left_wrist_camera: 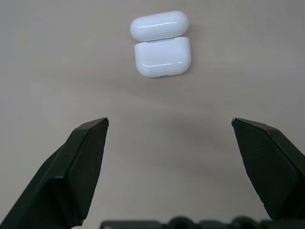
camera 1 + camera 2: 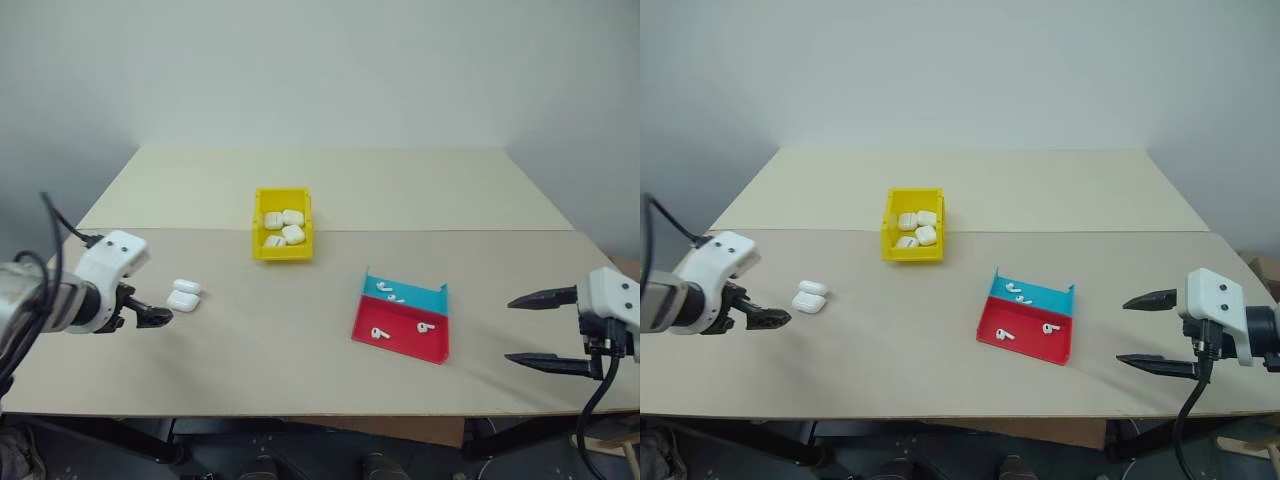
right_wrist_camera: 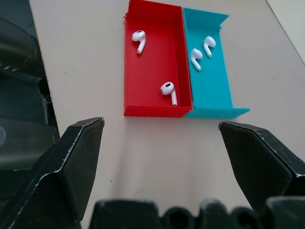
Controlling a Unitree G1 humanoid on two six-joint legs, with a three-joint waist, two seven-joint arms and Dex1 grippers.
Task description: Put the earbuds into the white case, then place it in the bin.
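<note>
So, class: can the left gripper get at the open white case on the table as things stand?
Probably yes: the left gripper is open and aimed at the white case, with bare table between them.

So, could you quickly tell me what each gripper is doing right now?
Left gripper: open, empty, pointed at the white case, not touching it.
Right gripper: open, empty, short of the red-and-blue tray.

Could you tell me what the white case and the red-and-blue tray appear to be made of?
The white case looks like glossy hard plastic: soft light streaks run across its rounded shell. The red-and-blue tray seems to be matte rigid plastic, with thin, flat walls and uniform colour; it may be printed, though that cannot be told.
</note>
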